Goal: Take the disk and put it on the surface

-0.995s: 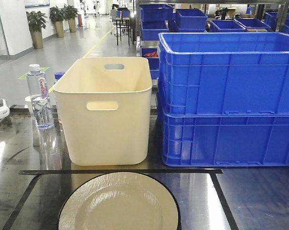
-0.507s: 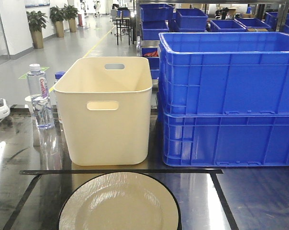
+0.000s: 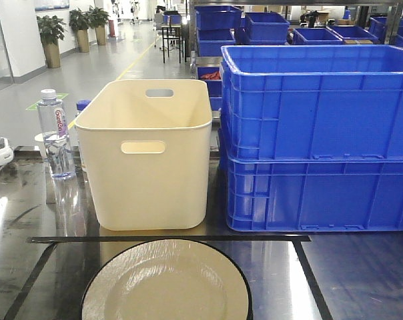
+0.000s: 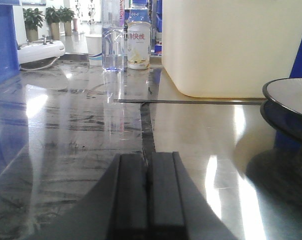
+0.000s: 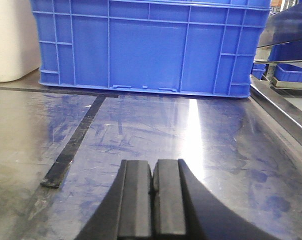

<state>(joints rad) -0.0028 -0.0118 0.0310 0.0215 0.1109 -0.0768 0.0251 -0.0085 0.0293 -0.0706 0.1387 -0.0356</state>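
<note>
Centrally, at the bottom of the front-facing view, the round cream disk with a dark rim (image 3: 167, 283) is resting on a black support above the dark glossy metal-like tabletop (image 3: 361, 273), inside the black tape lines (image 3: 168, 238). A cream plastic bin (image 3: 148, 153) is standing above it in the frame, stacked blue plastic crates (image 3: 318, 137) are filling the right side, and a clear water bottle (image 3: 55, 133) is standing at the left.

In the left wrist view, the left gripper (image 4: 149, 192) is sitting low at the bottom centre, its jaws pressed together and holding nothing; the disk's edge (image 4: 288, 100) is showing at the right.

In the right wrist view, the right gripper (image 5: 152, 197) is likewise sitting closed and empty above the tabletop, facing the blue crate.
</note>
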